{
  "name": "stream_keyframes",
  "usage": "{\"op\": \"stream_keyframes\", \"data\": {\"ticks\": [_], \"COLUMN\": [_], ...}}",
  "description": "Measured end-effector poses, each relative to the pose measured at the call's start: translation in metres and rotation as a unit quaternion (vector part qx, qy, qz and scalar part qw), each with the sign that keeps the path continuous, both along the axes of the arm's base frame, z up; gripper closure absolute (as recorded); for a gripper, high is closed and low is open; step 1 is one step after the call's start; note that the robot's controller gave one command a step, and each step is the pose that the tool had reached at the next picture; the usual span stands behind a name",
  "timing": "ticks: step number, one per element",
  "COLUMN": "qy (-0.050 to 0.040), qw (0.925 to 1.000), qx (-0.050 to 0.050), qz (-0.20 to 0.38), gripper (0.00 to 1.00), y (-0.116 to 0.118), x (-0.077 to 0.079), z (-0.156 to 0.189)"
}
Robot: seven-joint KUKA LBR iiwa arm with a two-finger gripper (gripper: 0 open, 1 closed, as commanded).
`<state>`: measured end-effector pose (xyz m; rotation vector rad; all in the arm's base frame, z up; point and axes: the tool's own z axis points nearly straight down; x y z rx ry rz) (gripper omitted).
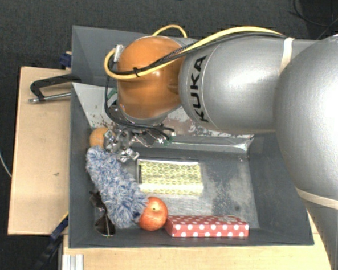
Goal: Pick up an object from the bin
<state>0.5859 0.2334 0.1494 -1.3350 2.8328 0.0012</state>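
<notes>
- A red box with white dots (207, 227) is seen lying flat along the near wall of the grey bin (228, 186), at about 5 o'clock from the bin's middle.
- A red and orange apple (153, 213) is found at about 6 o'clock, just beside the left end of that box.
- A dark object (101, 216) is tucked into the near corner at 7 o'clock; what it is cannot be told.
- A blue-and-white woolly piece (114, 188) is stretched from beside the apple up along the left wall to about 9 o'clock. Its lower end is touched by the apple and is laid partly over the dark object.
- A flat yellow-green patterned pad (170, 177) is laid at the bin's middle, its left edge just beside the woolly piece.
- The gripper (123, 143) is lowered into the bin at about 10 o'clock, right at the upper end of the woolly piece. Whether it is open or closed cannot be told, and nothing is seen held in it.
- A small orange round thing (97, 137) is seen at the 9 o'clock side of the gripper, close to the left wall and partly hidden.
- An orange cover (147, 79) is fitted to the wrist above the gripper, and a yellow cable (167, 29) is looped over it.
- The far part of the bin, from 12 to 3 o'clock, is covered by the silver arm (241, 79).
</notes>
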Motion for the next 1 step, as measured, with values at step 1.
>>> {"op": "stream_keyframes", "data": {"ticks": [1], "qy": [0.0002], "qw": [1.0000], "qx": [0.000], "qz": [0.000], "gripper": [1.00], "y": [0.0001], "x": [-0.0001], "z": [0.0098]}}
